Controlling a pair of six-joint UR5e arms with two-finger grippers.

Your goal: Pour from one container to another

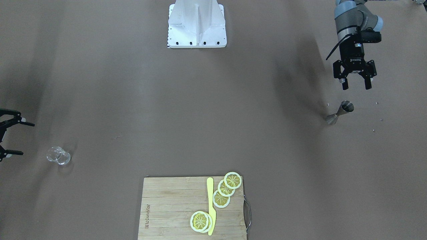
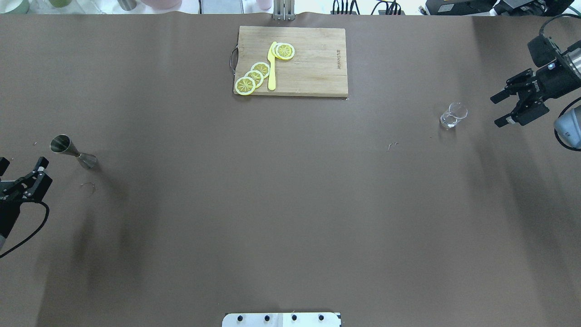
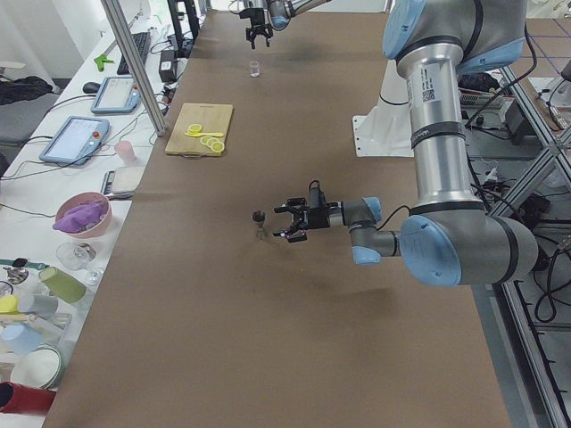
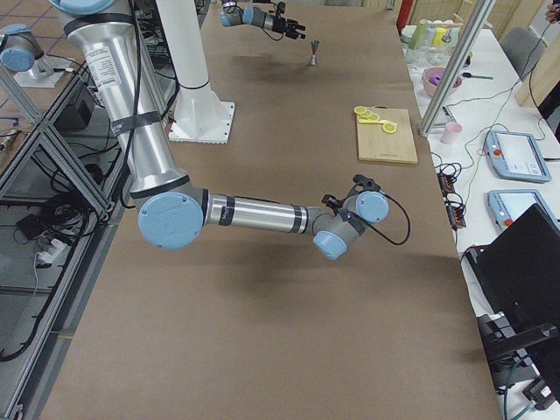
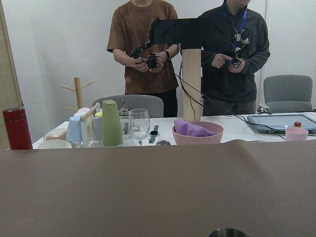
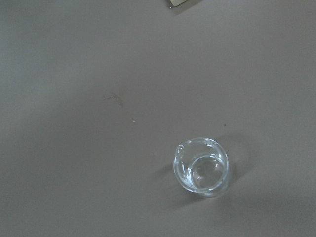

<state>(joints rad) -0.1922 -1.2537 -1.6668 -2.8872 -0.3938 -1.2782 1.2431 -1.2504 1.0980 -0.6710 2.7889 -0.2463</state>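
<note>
Left gripper (image 1: 356,87) spread wide, empty, near upright jigger (image 1: 340,113), well off to robot's left of the cutting board (image 1: 166,206). Right gripper (image 2: 496,110) also spread, empty, near upright glass tumbler (image 2: 453,115), well off to board's right.

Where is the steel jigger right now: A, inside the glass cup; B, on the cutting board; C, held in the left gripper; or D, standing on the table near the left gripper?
D: the jigger stands free on the table, close to the open, empty left gripper.
</note>
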